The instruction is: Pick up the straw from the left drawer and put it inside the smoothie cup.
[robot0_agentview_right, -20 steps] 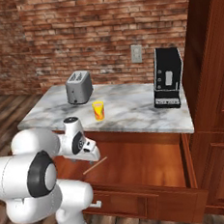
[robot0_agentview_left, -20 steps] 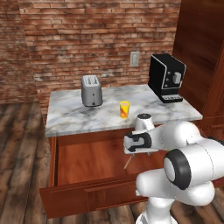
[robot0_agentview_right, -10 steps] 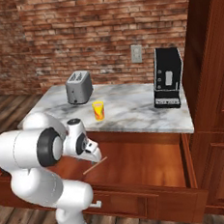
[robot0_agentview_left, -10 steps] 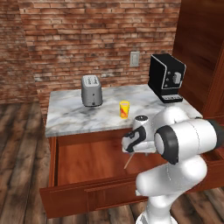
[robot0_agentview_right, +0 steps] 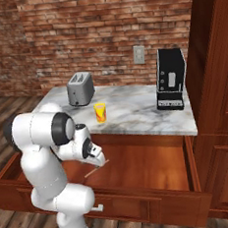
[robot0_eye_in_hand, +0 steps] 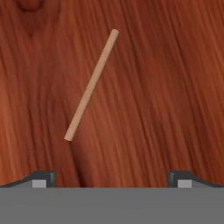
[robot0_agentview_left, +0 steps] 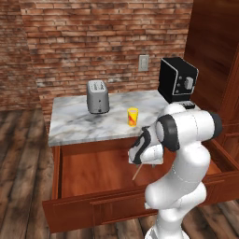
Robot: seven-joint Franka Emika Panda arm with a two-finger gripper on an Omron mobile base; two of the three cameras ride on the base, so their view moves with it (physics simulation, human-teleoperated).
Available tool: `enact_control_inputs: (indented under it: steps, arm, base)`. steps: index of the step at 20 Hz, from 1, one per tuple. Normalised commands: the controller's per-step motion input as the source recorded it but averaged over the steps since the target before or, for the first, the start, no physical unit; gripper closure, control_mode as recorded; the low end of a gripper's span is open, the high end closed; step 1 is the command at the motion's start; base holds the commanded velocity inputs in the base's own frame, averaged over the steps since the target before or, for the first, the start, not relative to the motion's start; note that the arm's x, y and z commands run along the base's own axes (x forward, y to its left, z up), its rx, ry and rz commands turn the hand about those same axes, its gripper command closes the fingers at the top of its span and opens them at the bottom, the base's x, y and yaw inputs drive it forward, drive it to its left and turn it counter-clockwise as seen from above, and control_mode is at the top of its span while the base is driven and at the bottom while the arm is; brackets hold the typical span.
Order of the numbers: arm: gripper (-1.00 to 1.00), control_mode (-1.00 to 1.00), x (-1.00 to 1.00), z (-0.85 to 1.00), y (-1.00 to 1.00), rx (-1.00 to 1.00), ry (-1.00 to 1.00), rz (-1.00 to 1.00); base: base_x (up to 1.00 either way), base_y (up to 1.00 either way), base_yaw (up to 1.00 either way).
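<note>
Gripper [robot0_eye_in_hand: 111,177] open above straw [robot0_eye_in_hand: 91,85], wooden left drawer [robot0_agentview_left: 93,168] floor, brick wall [robot0_agentview_left: 93,42]

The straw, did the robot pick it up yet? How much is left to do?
Not yet. Done: the left drawer is pulled open, and the open gripper hangs over the straw. In hand: nothing; the straw lies flat on the drawer's wooden floor, apart from both fingertips. Left: go down, close on the straw, lift it, and drop it into the smoothie cup, standing upright on the marble counter.
</note>
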Motion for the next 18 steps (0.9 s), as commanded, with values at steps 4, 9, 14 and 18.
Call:
enact_control_inputs:
  steps: [4,9,14,18]
  arm:
    - [-1.00,-1.00,0.26,-0.37,0.00,0.00,0.00,0.00]
    - [-1.00,-1.00,0.25,-0.34,0.00,0.00,0.00,0.00]
    - [-1.00,-1.00,0.20,-0.28,0.00,0.00,0.00,0.00]
    - [-1.00,-1.00,0.17,-0.27,0.02,0.00,0.00,0.00]
  base:
    - [0.00,0.00,0.00]
    - [0.00,0.00,0.00]
    - [0.00,0.00,0.00]
    - [0.00,0.00,0.00]
